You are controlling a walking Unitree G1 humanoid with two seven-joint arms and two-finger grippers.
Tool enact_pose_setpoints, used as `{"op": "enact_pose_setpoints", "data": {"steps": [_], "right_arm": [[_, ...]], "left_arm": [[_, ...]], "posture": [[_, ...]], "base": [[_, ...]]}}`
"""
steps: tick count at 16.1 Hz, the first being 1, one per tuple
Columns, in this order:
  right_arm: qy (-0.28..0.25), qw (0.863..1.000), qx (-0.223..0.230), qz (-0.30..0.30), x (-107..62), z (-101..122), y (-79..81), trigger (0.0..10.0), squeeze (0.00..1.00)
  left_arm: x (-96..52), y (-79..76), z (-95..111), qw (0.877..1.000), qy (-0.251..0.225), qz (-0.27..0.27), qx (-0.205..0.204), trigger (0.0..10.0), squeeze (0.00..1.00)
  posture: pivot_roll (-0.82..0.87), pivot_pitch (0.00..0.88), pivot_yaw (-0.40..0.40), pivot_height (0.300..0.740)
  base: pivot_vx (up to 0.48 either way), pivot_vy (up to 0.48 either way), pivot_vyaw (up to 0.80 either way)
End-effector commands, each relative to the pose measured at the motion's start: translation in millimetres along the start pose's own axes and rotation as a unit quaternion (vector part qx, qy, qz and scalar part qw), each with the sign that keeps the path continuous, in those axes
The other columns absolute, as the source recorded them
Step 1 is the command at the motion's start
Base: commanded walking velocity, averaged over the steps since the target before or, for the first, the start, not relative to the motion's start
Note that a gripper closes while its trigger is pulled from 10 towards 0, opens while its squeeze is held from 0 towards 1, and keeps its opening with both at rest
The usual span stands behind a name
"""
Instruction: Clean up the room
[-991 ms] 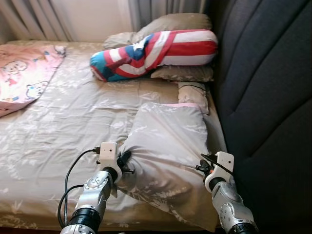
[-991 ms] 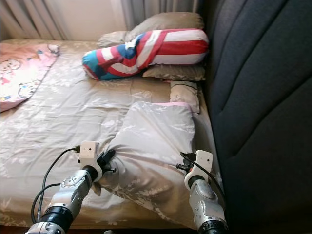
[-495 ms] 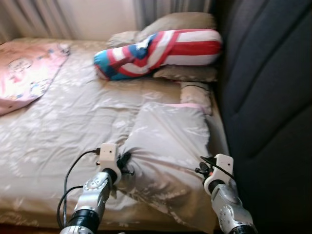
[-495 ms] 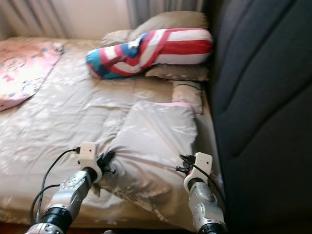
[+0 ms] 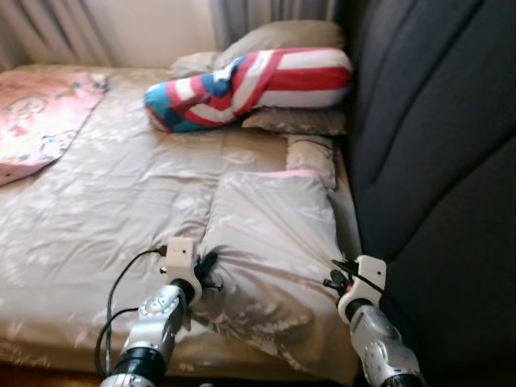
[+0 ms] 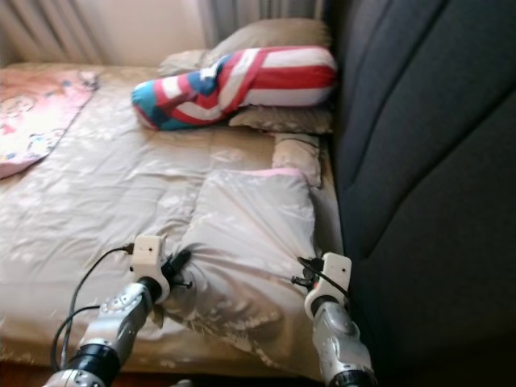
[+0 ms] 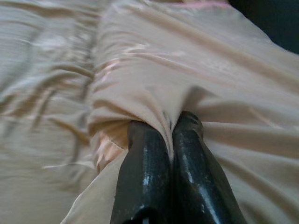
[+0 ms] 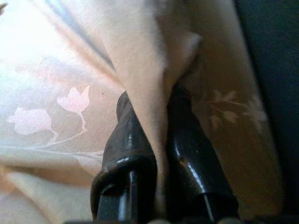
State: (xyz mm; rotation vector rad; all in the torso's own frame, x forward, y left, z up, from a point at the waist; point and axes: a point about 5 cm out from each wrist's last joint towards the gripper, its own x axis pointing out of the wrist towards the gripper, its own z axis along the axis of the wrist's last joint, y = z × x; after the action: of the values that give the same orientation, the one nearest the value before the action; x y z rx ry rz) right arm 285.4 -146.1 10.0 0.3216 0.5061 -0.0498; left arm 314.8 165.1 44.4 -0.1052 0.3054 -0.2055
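A beige floral pillow [image 5: 274, 234] lies on the bed beside the dark headboard [image 5: 435, 145], near the front edge. My left gripper [image 5: 211, 274] is shut on a pinched fold at the pillow's left edge; in the left wrist view both black fingers [image 7: 145, 168] squeeze the fabric between them. My right gripper [image 5: 334, 278] is shut on the pillow's right edge next to the headboard, with cloth [image 8: 159, 116] clamped between its fingers [image 8: 131, 140].
A red, white and blue striped bolster [image 5: 250, 85] lies on beige pillows [image 5: 282, 36] at the far end. A small cushion [image 5: 313, 157] sits beyond the held pillow. A pink cartoon blanket [image 5: 40, 113] covers the left of the bed. Curtains [image 5: 48, 28] hang behind.
The head view has shifted and blurred slightly, so the camera moved. Both grippers keep their hold on the pillow, which looks a little more bunched toward me.
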Motion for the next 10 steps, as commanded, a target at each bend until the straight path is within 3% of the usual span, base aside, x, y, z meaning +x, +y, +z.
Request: {"op": "enact_pose_setpoints", "data": {"steps": [1,2,5,10], "right_arm": [[-0.024,1.0,-0.001,-0.017,-1.0,10.1,-7.8,10.0,0.0],[-0.023,1.0,0.0,-0.017,-1.3,9.9,-7.8,10.0,0.0],[-0.019,1.0,0.002,-0.016,-2.2,9.0,-7.0,10.0,0.0],[0.002,0.999,0.03,-0.019,-3.0,4.0,-6.9,10.0,0.0]], "left_arm": [[-1.0,6.9,15.7,0.999,-0.04,0.007,0.017,10.0,0.0],[-1.3,7.0,15.7,0.999,-0.041,0.006,0.016,10.0,0.0],[-1.2,3.4,16.9,0.998,-0.041,-0.036,0.009,10.0,0.0],[0.8,-1.6,17.2,0.993,-0.012,-0.105,0.045,10.0,0.0]], "posture": [[-0.05,0.096,-0.024,0.74],[-0.05,0.096,-0.024,0.74],[-0.05,0.098,-0.025,0.74],[-0.05,0.1,-0.027,0.74]], "base": [[0.0,0.0,0.0],[0.0,0.0,0.0],[0.0,0.0,-0.8],[0.0,0.0,-0.8]]}}
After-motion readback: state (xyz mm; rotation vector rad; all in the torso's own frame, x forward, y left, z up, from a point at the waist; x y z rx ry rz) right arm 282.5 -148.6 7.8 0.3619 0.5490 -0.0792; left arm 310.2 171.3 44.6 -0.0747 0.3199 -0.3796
